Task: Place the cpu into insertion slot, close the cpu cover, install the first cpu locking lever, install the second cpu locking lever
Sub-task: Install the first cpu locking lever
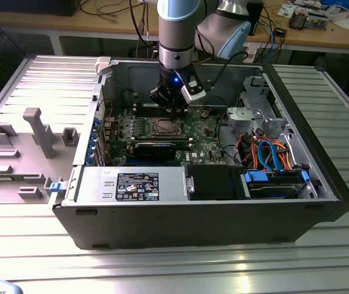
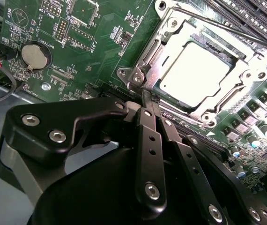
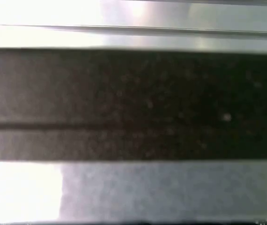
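Note:
The cpu (image 2: 194, 70) lies flat in the insertion slot (image 1: 162, 127) on the green board, its silver top bright under the light. The cpu cover (image 2: 167, 47), a grey metal frame, lies down around it. A thin locking lever (image 2: 227, 26) runs along the socket's near side. My gripper (image 2: 146, 97) is shut, its black fingers (image 2: 148, 140) pressed together. Their tips sit at the socket's far side, beside the cover's edge. In the exterior view the gripper (image 1: 176, 113) hangs low over the board, just behind the socket.
The open computer case (image 1: 321, 177) walls the board in. A black card (image 1: 155, 149) lies in front of the socket, with a power supply (image 1: 131, 185) nearer still. Drive cage and cables (image 1: 272, 159) are at the exterior view's right. A coin battery (image 2: 35, 55) sits on the board.

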